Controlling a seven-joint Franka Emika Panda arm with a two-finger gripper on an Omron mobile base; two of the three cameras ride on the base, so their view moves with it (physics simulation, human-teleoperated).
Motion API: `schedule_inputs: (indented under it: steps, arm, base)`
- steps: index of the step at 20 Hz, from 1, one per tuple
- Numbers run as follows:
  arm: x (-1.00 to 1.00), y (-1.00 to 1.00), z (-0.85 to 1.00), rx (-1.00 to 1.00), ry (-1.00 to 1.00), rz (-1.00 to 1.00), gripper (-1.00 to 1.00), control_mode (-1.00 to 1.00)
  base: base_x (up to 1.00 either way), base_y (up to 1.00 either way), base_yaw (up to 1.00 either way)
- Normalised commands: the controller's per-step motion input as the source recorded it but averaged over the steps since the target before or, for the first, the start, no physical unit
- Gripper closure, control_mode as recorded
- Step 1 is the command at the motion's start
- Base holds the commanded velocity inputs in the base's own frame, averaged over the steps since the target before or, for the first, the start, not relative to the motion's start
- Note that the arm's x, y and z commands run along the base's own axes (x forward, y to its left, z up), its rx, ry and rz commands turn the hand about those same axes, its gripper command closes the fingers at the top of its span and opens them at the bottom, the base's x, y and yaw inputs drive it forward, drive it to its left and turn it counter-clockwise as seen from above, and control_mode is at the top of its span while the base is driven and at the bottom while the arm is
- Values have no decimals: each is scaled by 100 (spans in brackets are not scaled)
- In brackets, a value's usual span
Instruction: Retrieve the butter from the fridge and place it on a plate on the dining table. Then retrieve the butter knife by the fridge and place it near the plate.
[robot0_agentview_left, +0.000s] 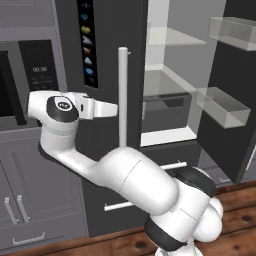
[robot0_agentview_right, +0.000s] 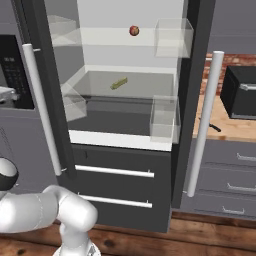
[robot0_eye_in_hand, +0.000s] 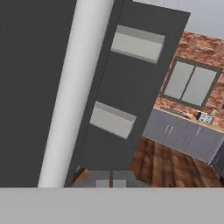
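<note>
While the white arm reaches left across the tall dark grey-black fridge, its end effector sits just beside the long white bar handle of the open left door; whether it is wide or narrow I cannot tell. Beyond the handle lies the white interior with clear, boxy door bins. On a clear glass shelf rests the small yellowish-olive stick of butter, and a small red ball sits higher up. Farther right, on the light wood counter, lies the slim dark butter knife near a black boxy appliance.
</note>
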Motion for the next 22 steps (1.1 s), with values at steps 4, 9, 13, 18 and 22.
schedule_inputs:
  steps: [4,9,13,18,22]
  arm:
    - [-62,22,0,-9,0,-22,100,-100]
    - [-93,0,0,0,0,-20,-100,-100]
    - [-75,-41,0,10,2,-16,-100,-100]
    - [-98,-96,0,24,-2,-4,-100,-100]
    - [-78,-100,0,42,-2,5,-100,-100]
  base:
    - [0,0,0]
    - [0,0,0]
    - [0,0,0]
    - [0,0,0]
    - [0,0,0]
